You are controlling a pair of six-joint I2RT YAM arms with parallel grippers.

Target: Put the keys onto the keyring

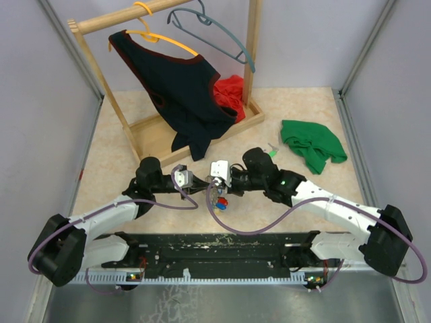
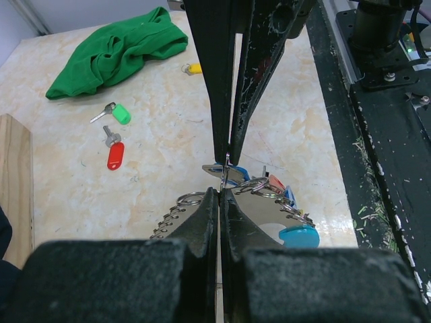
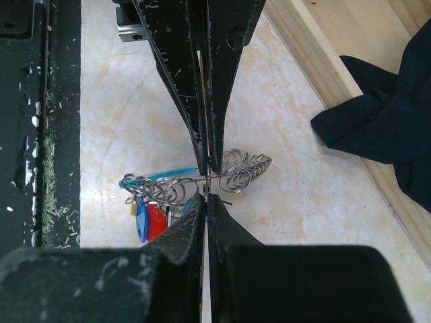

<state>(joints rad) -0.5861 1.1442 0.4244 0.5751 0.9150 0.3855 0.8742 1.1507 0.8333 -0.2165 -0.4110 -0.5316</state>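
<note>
The keyring (image 3: 242, 168) hangs well above the table between both grippers, a wire with many silver rings and a light-blue band (image 2: 300, 235). A blue key (image 3: 140, 219) and a red key (image 3: 156, 219) dangle from it. My left gripper (image 2: 220, 192) and right gripper (image 3: 205, 196) are both shut, tip to tip, pinching the ring's thin metal from opposite sides. In the top view they meet at the keyring (image 1: 219, 195). Loose keys lie on the table: green (image 2: 120, 113), red (image 2: 115, 155) and yellow (image 2: 193, 68).
A green cloth (image 1: 313, 145) lies at the right, near the green key (image 1: 272, 153). At the back stands a wooden rack (image 1: 195, 131) with a black garment (image 1: 178, 87), hangers and a red cloth (image 1: 232, 91). The black base rail (image 1: 215, 245) runs along the near edge.
</note>
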